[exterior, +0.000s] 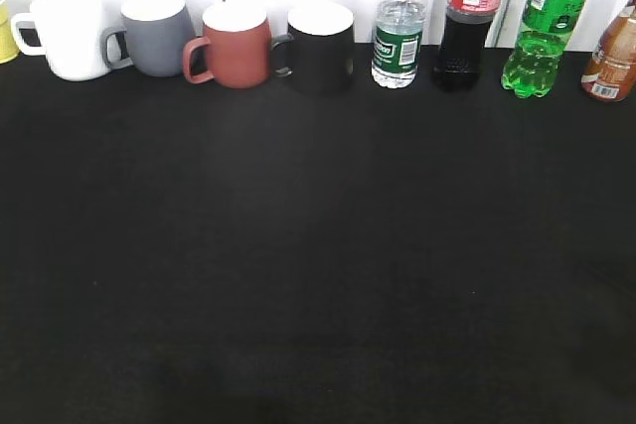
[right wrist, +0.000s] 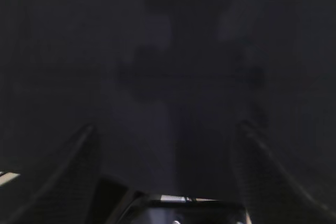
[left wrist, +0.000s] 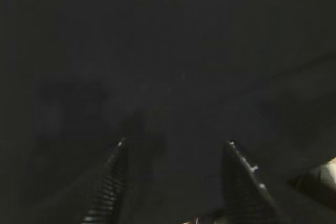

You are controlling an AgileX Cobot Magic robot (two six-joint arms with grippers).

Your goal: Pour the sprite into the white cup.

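Nearest the cameras, both hands hang over the black cloth-covered table, and neither appears in the exterior view. In the left wrist view the left hand has its two dark ribbed fingers spread apart with nothing but dark table surface between them. In the right wrist view the right hand is spread wider, its fingers at the far edges of the picture, and it too grips nothing and touches nothing; only a blurred shadow lies on the table ahead of it.

Well beyond the hands, along the table's far edge against a white wall, stands a row of mugs and bottles. On the right arm's side is the tall translucent green plastic sprite bottle, upright, with a brown bottle just beside it at the picture's edge. Moving toward the left arm's side come a dark cola bottle with a red label, a small clear water bottle, a black mug, a brick-red mug, a grey mug, and then the wide white ceramic cup, upright, its handle facing outward.
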